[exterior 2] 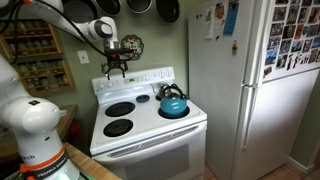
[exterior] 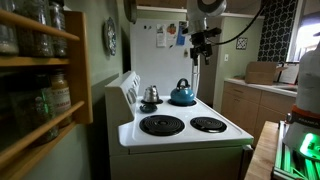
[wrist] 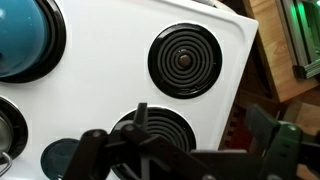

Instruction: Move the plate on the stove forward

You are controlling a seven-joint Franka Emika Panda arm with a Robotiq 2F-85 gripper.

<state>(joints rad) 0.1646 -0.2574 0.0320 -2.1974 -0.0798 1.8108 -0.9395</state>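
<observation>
Small dark round plate [wrist: 58, 160] (flat) on white stove [wrist: 105, 60]

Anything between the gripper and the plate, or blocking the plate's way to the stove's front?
Nothing visible. The gripper hangs above the stove. In the wrist view the plate lies uncovered, and the front coil beside it is bare.

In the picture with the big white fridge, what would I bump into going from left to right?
Wooden shelf full of jars → black coil burners on the white stove → round blue kettle → tall white fridge covered in photos.
</observation>
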